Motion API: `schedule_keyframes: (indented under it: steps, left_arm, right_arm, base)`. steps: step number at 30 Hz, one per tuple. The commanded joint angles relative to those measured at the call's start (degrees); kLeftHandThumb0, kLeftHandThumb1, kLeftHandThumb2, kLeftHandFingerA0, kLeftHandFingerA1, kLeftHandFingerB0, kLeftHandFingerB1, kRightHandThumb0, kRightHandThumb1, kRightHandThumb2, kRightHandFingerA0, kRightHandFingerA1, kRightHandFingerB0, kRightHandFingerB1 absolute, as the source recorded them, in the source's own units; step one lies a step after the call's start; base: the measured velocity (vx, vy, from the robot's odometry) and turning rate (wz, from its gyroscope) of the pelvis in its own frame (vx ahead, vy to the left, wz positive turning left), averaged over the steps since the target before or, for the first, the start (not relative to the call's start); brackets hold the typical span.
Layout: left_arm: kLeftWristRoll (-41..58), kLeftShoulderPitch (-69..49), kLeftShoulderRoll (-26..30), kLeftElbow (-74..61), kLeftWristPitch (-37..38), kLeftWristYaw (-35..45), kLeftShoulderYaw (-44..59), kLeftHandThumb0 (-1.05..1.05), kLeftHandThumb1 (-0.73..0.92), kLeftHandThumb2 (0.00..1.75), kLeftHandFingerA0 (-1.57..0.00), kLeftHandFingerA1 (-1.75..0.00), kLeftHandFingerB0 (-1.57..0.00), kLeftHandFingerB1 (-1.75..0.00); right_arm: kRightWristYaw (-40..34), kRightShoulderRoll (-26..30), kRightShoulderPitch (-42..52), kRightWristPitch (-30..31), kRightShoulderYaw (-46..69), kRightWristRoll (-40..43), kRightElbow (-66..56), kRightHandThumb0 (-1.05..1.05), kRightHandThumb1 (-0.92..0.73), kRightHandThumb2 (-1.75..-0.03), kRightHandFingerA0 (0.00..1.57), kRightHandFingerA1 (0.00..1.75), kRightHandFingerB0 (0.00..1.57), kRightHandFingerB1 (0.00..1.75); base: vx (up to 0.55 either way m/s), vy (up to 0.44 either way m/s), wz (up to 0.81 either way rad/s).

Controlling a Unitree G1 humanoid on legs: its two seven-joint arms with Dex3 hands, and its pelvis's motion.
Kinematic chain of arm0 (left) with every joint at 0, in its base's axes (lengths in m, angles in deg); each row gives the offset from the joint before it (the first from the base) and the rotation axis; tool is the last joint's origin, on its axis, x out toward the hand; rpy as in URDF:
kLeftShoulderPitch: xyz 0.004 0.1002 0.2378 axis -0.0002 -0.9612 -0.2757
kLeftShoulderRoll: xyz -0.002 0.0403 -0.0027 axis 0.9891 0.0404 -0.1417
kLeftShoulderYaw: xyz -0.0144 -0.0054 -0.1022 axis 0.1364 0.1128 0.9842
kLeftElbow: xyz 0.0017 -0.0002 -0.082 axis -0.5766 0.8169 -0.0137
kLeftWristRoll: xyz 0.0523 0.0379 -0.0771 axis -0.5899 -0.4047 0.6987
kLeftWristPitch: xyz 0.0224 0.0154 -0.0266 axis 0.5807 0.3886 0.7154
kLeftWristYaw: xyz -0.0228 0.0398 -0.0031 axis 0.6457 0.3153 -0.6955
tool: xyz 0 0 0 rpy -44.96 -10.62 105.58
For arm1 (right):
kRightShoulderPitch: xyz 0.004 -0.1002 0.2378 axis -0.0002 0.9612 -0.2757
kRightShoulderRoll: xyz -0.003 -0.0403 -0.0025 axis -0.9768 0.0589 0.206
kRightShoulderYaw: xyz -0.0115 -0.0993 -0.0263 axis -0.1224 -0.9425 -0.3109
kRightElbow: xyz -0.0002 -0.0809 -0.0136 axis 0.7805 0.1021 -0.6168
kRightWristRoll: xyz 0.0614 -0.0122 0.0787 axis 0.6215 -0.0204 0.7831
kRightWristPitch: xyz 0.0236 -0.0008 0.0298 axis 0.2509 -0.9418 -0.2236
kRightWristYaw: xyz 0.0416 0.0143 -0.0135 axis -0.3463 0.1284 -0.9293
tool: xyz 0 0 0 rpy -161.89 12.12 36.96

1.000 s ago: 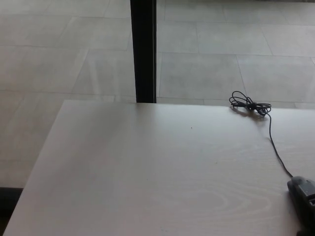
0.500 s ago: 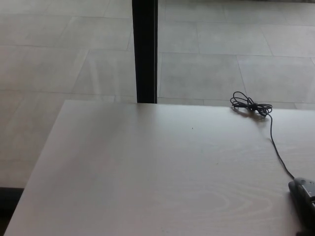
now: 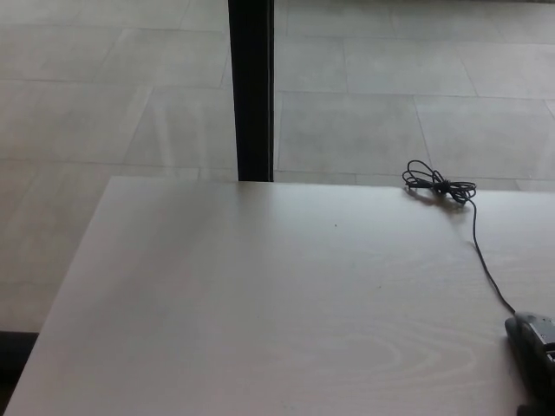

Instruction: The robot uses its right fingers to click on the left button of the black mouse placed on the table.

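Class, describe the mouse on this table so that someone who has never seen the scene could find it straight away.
Start with the pale wooden table and go to its right edge, near the bottom corner of the picture. There lies the black mouse, partly cut off by the frame. A thin black cable runs from it to a knotted bundle at the table's far edge.

No text, label, brand, number or sign can be read anywhere in the frame. The black mouse (image 3: 536, 354) at the lower right edge shows no legible marking, and the pale worktop (image 3: 260, 303) bears none.
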Motion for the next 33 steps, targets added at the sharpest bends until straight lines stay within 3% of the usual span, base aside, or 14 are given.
schedule_keyframes:
  steps: [1, 4, 5, 21, 22, 23, 25, 26, 27, 29, 30, 31, 32, 33]
  left_arm:
    - [0.1, -0.2, 1.3, 0.1, 0.9, -0.3, -0.1, -0.94, 0.92, 0.79, -0.5, -0.57, -0.47, -0.48]
    - [0.1, 0.1, 1.4, 0.1, 0.5, -1.1, -0.1, -0.94, 0.92, 0.82, -0.51, -0.56, -0.47, -0.47]
    - [-0.1, 0.0, 1.5, 0.1, 0.6, -1.1, -0.3, -0.96, 0.92, 0.82, -0.51, -0.56, -0.46, -0.47]
    - [0.4, -1.2, 1.6, 0.1, 0.6, 0.5, 0.1, -0.96, 0.92, 0.8, -0.48, -0.6, -0.45, -0.48]
    - [0.2, -1.3, 1.6, -0.1, 0.7, 0.4, -0.1, -0.94, 0.92, 0.83, -0.49, -0.62, -0.45, -0.48]
    - [-0.1, -1.5, 1.6, -0.3, 0.8, 0.3, -0.4, -0.96, 0.92, 0.8, -0.47, -0.59, -0.45, -0.47]
    - [0.5, -1.6, 1.7, -0.3, 0.3, 0.7, 0.1, -0.9, 0.8, 1.19, -0.41, -0.62, -0.39, -0.53]
    - [0.4, -1.7, 1.7, -0.4, 0.5, 0.7, 0.0, -0.95, 0.92, 0.8, -0.46, -0.58, -0.44, -0.47]
    - [0.5, -1.8, 1.6, -0.3, 0.7, 0.8, 0.1, -0.98, 0.91, 0.86, -0.47, -0.59, -0.4, -0.46]
    - [0.5, -1.9, 1.7, -0.3, 0.8, 0.9, 0.2, -1.0, 0.92, 0.86, -0.49, -0.61, -0.41, -0.47]
    - [0.5, -1.8, 1.8, -0.1, 0.7, 0.8, 0.2, -0.97, 0.92, 0.84, -0.51, -0.61, -0.43, -0.47]
    - [0.5, -1.7, 1.8, 0.0, 0.7, 0.3, 0.3, -0.97, 0.92, 0.82, -0.53, -0.6, -0.47, -0.49]
    - [0.3, -1.6, 1.7, 0.0, 0.9, -0.2, 0.1, -0.98, 0.92, 0.83, -0.52, -0.6, -0.47, -0.48]
    - [0.2, -1.6, 1.8, 0.0, 0.7, -0.2, 0.0, -0.98, 0.92, 0.83, -0.52, -0.6, -0.47, -0.48]
  right_arm:
    - [9.4, 3.6, 1.3, 0.6, 0.9, 1.1, 0.7, -0.76, -0.7, -0.99, 0.16, 0.51, 0.24, 0.44]
    - [10.0, 5.8, -3.1, 0.2, 5.6, 3.6, -0.8, -0.75, -0.69, -0.98, 0.18, 0.5, 0.25, 0.44]
    - [9.9, 6.4, -4.1, 0.9, 6.2, 2.7, -1.5, -0.75, -0.87, -0.67, 0.23, 0.41, 0.35, 0.31]
    - [15.0, 1.3, 1.3, -2.0, 32.1, 22.3, -14.8, -0.87, -0.84, -0.66, 0.26, 0.43, 0.38, 0.34]
    - [15.4, 1.1, 1.9, -1.9, 33.5, 23.2, -15.2, -0.89, -0.86, -0.67, 0.29, 0.46, 0.36, 0.34]
    - [16.1, 1.1, 3.2, -1.7, 36.2, 25.3, -15.6, -0.92, -0.72, -1.13, 0.24, 0.55, 0.31, 0.47]
    - [17.1, 0.9, 4.4, -1.5, 39.3, 27.0, -15.7, -0.91, -0.72, -1.13, 0.24, 0.54, 0.32, 0.47]
    - [16.9, 0.9, 5.2, -1.9, 41.0, 27.9, -15.4, -0.89, -0.87, -0.66, 0.52, 0.63, 0.37, 0.32]
    - [17.0, 0.6, 6.3, -2.1, 43.9, 30.2, -14.5, -0.92, -0.73, -1.14, 1.04, 1.43, 0.32, 0.49]
    - [17.9, 0.2, 7.3, -2.5, 46.9, 32.4, -13.7, -0.83, -0.65, -1.12, 1.3, 1.52, 0.28, 0.53]
    - [18.4, 0.1, 8.6, -3.2, 49.7, 34.7, -12.5, -0.94, -0.81, -0.72, 0.97, 1.66, 0.3, 0.42]
    - [18.9, 0.2, 9.8, -3.4, 51.4, 35.6, -12.4, -0.89, -0.89, -0.67, 0.34, 1.0, 0.27, 0.41]
    - [20.3, 0.2, 11.1, -3.7, 53.4, 37.4, -12.6, -0.92, -0.74, -1.1, 0.47, 0.78, 0.21, 0.52]
    - [21.1, -0.2, 11.9, -3.9, 54.6, 38.6, -13.0, -0.92, -0.74, -1.1, 0.47, 0.78, 0.21, 0.52]
  base:
    - [0.0, 0.0, 0.0]
    - [0.0, 0.0, 0.0]
    - [0.0, 0.0, 0.0]
    - [-0.01, -0.001, 0.0]
    - [0.0, 0.0, 0.0]
    - [0.0, 0.0, 0.0]
    - [0.0, 0.0, 0.0]
    - [0.0, 0.0, 0.0]
    - [0.0, 0.0, 0.0]
    - [0.0, 0.0, 0.0]
    - [0.0, 0.0, 0.0]
    - [0.0, 0.0, 0.0]
    - [0.0, 0.0, 0.0]
    - [0.0, 0.0, 0.0]
